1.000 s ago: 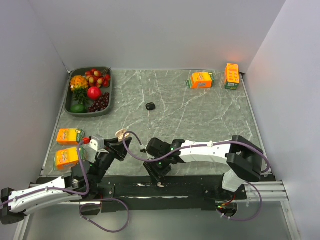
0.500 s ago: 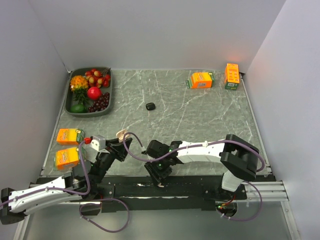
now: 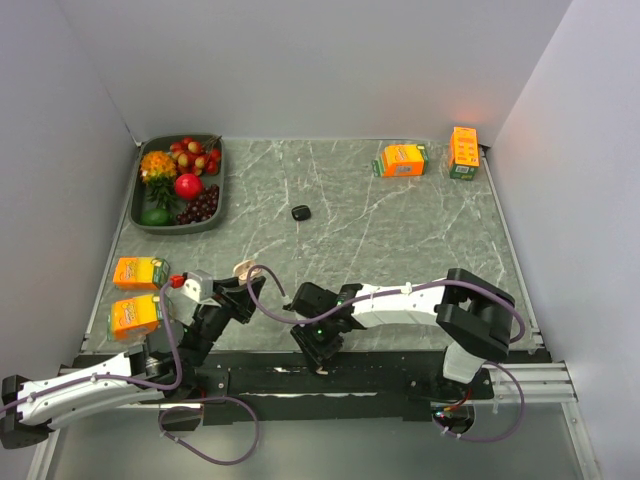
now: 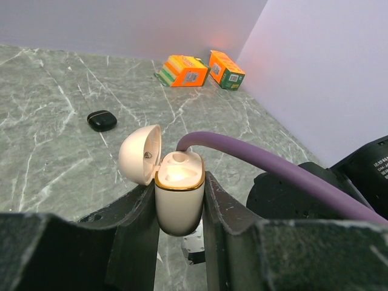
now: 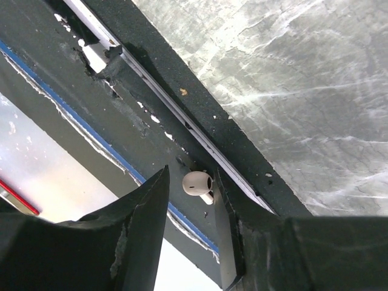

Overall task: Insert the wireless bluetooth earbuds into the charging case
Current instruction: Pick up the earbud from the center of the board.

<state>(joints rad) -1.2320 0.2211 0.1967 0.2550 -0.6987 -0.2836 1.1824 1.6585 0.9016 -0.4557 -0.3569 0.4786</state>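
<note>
Far left, back corner of the grey marble-patterned table top (image 3: pixel 400 240): dark-grey rectangular plastic tray (image 3: pixel 213 205) filled with mixed toy fruit. Nearer the front edge on the same side: orange rectangular carton (image 3: pixel 138 272), with a second orange carton (image 3: pixel 135 315) just in front of it, both well apart from the tray.

Left gripper (image 4: pixel 177 203) — clenched on the cream-white glossy charging case (image 4: pixel 179 188), one black finger pressed to each flank. Case upright, gold-coloured rim uppermost, hinged lid (image 4: pixel 140 154) swung open to the left in the wrist view. Thick purple cable (image 4: pixel 273 170) running just behind the case.

Middle of the table, well beyond both arms: small black glossy pebble-shaped case (image 3: pixel 301 212), shut, lying alone on the marble.

Right gripper (image 5: pixel 191 177) — pointed down over the black base plate (image 5: pixel 151 115) at the table's near edge, just right of the left gripper. Jaws closing, straddling a single white plastic earbud (image 5: pixel 196 183). Bud lying on the plate, close against the finger on the right of the wrist view, a gap showing to the other finger. Not clamped.

Far right, back edge: orange carton with green end (image 3: pixel 403 160), and beside it, in the corner, a similar upright orange carton (image 3: pixel 463 152).
</note>
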